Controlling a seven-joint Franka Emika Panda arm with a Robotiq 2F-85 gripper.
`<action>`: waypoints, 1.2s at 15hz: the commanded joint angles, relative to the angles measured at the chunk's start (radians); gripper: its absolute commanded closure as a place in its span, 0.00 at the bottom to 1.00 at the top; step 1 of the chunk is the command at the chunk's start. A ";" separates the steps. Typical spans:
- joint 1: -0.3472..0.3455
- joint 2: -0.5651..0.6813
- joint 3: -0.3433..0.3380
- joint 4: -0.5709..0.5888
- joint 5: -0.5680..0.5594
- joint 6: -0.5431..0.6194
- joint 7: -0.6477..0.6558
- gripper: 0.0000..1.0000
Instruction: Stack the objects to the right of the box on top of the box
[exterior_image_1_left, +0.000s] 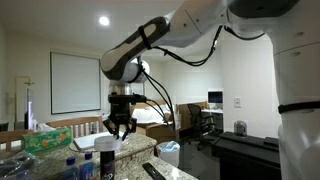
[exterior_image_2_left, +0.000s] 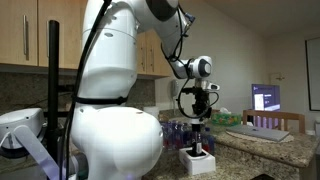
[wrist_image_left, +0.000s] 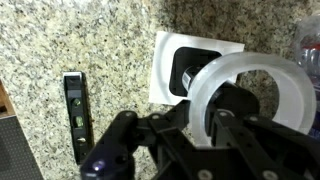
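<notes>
My gripper (wrist_image_left: 190, 120) is shut on a pale ring above a dark upright cylinder (wrist_image_left: 245, 85), with one finger on each side of the ring wall. The cylinder stands in a white box (wrist_image_left: 163, 62). In an exterior view the gripper (exterior_image_2_left: 197, 122) holds the ring over the cylinder (exterior_image_2_left: 197, 143) in the box (exterior_image_2_left: 201, 164). A slim black remote-like bar (wrist_image_left: 75, 115) lies flat on the granite counter beside the box, apart from it. In an exterior view the gripper (exterior_image_1_left: 120, 126) hangs above the counter and the bar (exterior_image_1_left: 152, 170) lies nearby.
Clear blue-capped water bottles stand close to the box (exterior_image_1_left: 70, 165) (exterior_image_2_left: 176, 130) and at the wrist view's edge (wrist_image_left: 310, 45). A green packet (exterior_image_1_left: 45, 140) lies behind them. A dark edge (wrist_image_left: 15, 145) borders the granite counter (wrist_image_left: 60, 40).
</notes>
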 joint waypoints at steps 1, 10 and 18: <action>-0.015 -0.017 0.003 -0.018 0.017 -0.013 0.036 0.96; -0.030 -0.032 -0.011 -0.022 0.042 -0.008 0.043 0.13; -0.170 0.031 -0.144 -0.038 0.060 0.153 0.109 0.00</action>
